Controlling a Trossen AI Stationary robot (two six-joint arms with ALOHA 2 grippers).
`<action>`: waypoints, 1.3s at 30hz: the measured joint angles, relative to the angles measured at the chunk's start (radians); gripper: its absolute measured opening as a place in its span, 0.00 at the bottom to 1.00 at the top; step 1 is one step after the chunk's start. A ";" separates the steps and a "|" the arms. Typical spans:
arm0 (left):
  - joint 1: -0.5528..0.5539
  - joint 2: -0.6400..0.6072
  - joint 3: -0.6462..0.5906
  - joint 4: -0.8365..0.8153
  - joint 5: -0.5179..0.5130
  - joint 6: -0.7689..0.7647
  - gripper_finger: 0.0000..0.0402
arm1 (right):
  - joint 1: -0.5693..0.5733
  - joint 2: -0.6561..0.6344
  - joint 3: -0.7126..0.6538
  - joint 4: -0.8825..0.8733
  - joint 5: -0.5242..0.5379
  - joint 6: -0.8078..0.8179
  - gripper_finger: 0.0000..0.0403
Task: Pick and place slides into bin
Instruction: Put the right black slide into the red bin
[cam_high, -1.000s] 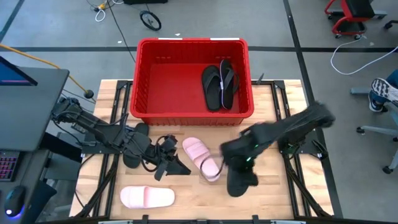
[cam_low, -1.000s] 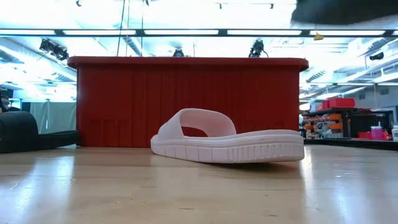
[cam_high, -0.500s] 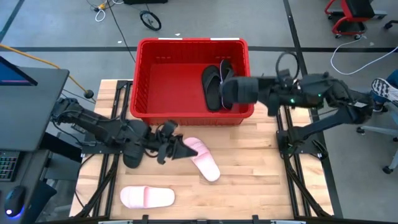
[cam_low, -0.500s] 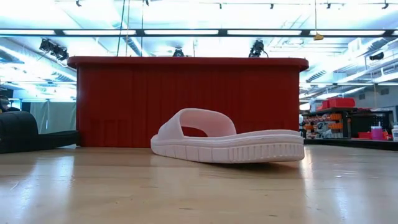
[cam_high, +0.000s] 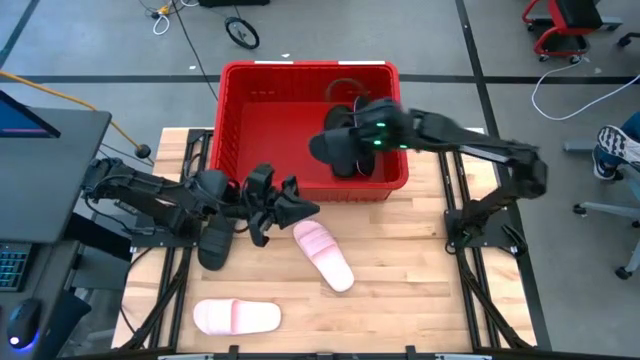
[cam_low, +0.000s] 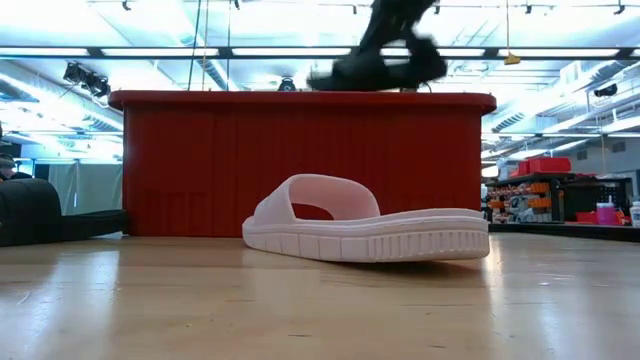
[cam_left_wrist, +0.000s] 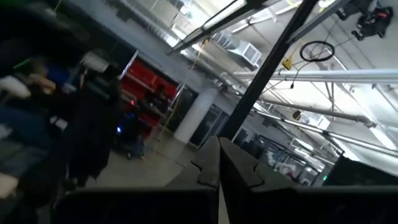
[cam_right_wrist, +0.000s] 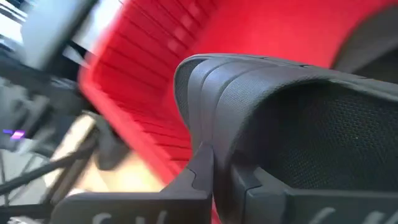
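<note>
The red bin (cam_high: 240, 130) stands at the table's far middle and fills the back of the low view (cam_low: 200, 165). My right gripper (cam_high: 355, 138) is over the bin, shut on a black wide-band slide (cam_high: 328, 147) that shows above the rim in the low view (cam_low: 375, 68). Black flip-flops (cam_high: 358, 170) lie in the bin, mostly hidden by it. My left gripper (cam_high: 300, 208) is shut and empty just in front of the bin, tipped up. One pink slide (cam_high: 323, 255) lies sole down at mid-table, another (cam_high: 236, 317) at the near left. A black slide (cam_high: 213, 245) lies under my left arm. My right gripper pinches the edge of the black slide's wide band (cam_right_wrist: 202, 140) between its two fingers. The slide is lifted clear and hangs roughly level above the bin's rim. Which side of the band each finger is on, I cannot tell.
Bare wooden table (cam_high: 420, 290) lies to the right of the pink slides. The arms' frames run along both sides of the table. The floor beyond holds cables and chairs.
My right gripper has lifted the black slide off the table's near right, carried it up and toward the far edge, then left over the bin's right wall to above the bin's inside. My left gripper has drawn away from the mid-table pink slide toward the bin.
</note>
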 joint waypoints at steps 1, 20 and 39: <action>0.001 0.000 0.000 0.012 -0.001 0.012 0.03 | -0.013 0.035 0.000 -0.001 -0.025 0.017 0.04; -0.043 0.001 0.000 0.100 -0.026 0.009 0.04 | -0.126 0.376 0.000 -0.037 -0.155 0.249 0.06; -0.075 -0.006 0.000 0.117 -0.025 0.083 0.05 | -0.150 0.312 0.000 -0.154 -0.206 0.027 0.38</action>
